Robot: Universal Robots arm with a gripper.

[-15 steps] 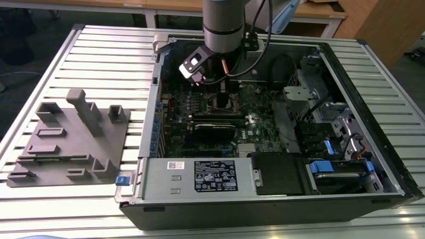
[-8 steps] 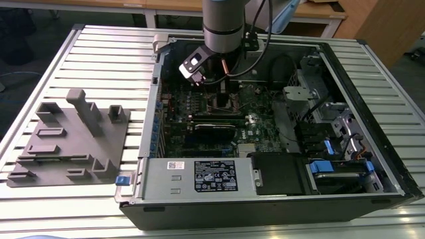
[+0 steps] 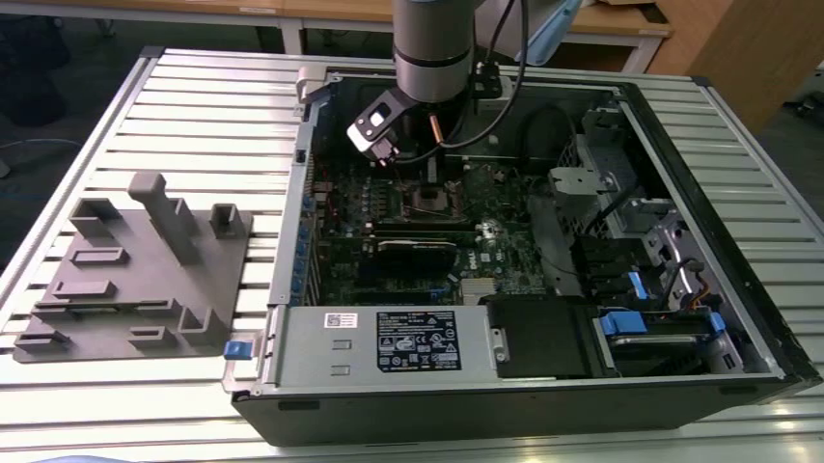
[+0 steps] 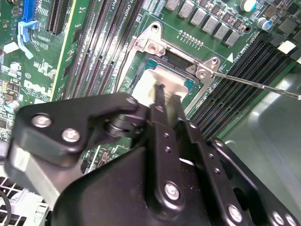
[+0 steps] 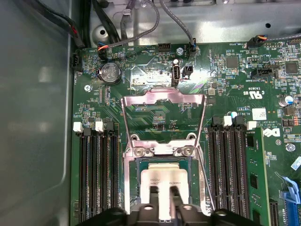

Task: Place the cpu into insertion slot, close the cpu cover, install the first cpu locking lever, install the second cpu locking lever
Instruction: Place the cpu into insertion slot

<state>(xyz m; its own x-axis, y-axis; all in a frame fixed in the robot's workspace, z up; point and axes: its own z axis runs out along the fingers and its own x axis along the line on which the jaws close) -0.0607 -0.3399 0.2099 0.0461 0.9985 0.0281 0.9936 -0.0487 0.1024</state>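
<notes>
Silvery cpu (image 5: 164, 179) sits beneath the nearly closed jaws of the gripper (image 5: 164, 194), in the open socket (image 5: 160, 149) on the green board (image 5: 155, 75). Behind the socket the cpu cover (image 5: 162, 96) lies flipped back, and a thin locking lever (image 4: 256, 84) juts free beside it.

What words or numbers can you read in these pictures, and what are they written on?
Big label on the grey box: print too small to read.
Small sticker beside it: too small to read.
Green board: the Dell logo and a UL mark; other white lettering and a white sticker, upside down in the first wrist view, too small to read for sure.
The cpu: faint marks on top, unreadable.
Little text can be quoted.
</notes>
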